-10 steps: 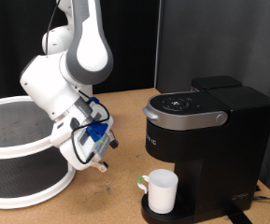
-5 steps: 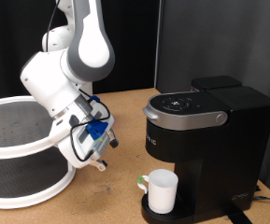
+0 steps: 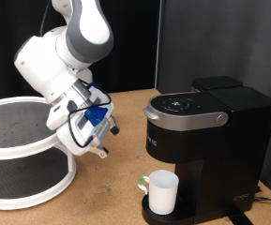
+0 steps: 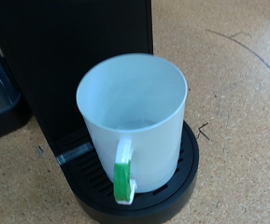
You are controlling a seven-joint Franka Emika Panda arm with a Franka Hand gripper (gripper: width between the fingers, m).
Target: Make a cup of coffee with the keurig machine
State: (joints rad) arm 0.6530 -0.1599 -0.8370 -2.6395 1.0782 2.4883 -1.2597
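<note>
The cup [image 3: 162, 190], a plain white mug, stands upright on the round drip tray [image 4: 187, 170] at the base of the keurig machine [image 3: 205, 131], under its closed silver-trimmed lid. In the wrist view the cup [image 4: 135, 121] is empty, with a green mark on its handle, and the black machine body [image 4: 69, 37] rises behind it. My gripper [image 3: 101, 148] hangs in the air to the exterior view's left of the cup, apart from it and holding nothing. No fingers show in the wrist view.
A large white round rack [image 3: 22, 155] with a dark mesh floor fills the exterior view's left, close under my arm. The tan tabletop [image 3: 116, 192] lies between rack and machine. A black curtain hangs behind. A cable runs at the machine's bottom right.
My arm has lifted and swung up and toward the exterior view's left, away from the cup. Cup and machine have not moved.
</note>
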